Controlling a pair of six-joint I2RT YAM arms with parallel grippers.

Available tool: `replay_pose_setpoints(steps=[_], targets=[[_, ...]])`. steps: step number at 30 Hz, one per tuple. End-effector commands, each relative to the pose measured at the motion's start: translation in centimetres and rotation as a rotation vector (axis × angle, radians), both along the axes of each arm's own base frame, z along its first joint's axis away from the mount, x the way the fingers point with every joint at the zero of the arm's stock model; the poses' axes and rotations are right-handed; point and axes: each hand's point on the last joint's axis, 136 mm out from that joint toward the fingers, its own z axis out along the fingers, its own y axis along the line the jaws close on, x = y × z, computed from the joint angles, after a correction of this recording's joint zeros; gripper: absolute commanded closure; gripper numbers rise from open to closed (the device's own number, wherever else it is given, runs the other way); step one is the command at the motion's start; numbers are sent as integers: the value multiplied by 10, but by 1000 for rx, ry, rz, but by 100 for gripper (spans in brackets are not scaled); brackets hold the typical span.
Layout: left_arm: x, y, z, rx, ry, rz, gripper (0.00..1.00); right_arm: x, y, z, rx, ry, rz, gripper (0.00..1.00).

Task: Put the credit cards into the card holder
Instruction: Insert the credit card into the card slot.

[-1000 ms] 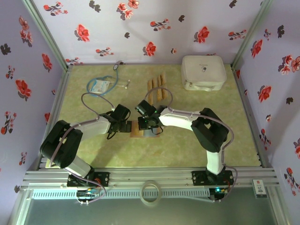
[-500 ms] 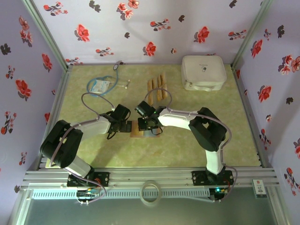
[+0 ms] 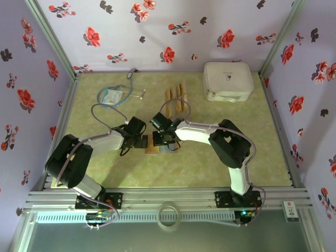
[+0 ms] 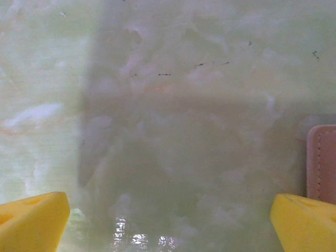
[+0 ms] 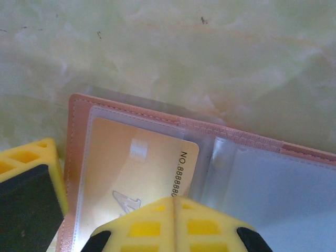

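Note:
The card holder [image 5: 79, 157] lies open on the table, pink-brown leather with clear pockets. A gold credit card [image 5: 131, 168] sits in its left pocket, the numbered end sticking out toward the fold. My right gripper [image 5: 176, 202] is shut, its tips pressed together right over that card's near edge. Several more credit cards [image 3: 176, 97] lie in a row farther back. My left gripper [image 4: 170, 226] is open over bare table, its right finger just beside the card holder's [image 4: 321, 163] left edge. From above, both grippers [image 3: 140, 140] [image 3: 163, 137] meet at the card holder [image 3: 152, 149].
A white rounded case [image 3: 227, 80] stands at the back right. A blue-tubed stethoscope [image 3: 118, 94] lies at the back left. Flowered walls close in the table on three sides.
My right gripper has edged slightly to the left over the card holder. The left arm has stayed put.

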Motion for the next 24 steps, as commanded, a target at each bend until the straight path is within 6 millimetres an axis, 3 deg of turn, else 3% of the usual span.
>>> replay_pose_setpoints(steps=[1,6,12,14,17,19,21,24], targets=[[-3,-4,-5,-8,17,-20,0,0,3,23,21,-23,-2,100],[-2,2,4,5,1,-9,0,2,-14,48,27,-73,-19,100],[-2,16,20,9,-26,20,0,9,-54,57,32,-80,-83,66],[-3,16,24,9,-25,16,0,13,-64,54,53,-64,-97,63],[-5,14,32,-6,-33,16,0,17,-71,53,102,-42,-104,71],[-6,8,39,-23,-42,6,0,20,-73,50,128,-22,-103,88],[-7,0,45,-44,-50,-11,0,21,-72,46,143,-8,-99,96],[-8,-17,52,-78,-63,-36,0,22,-68,38,147,11,-83,100]])
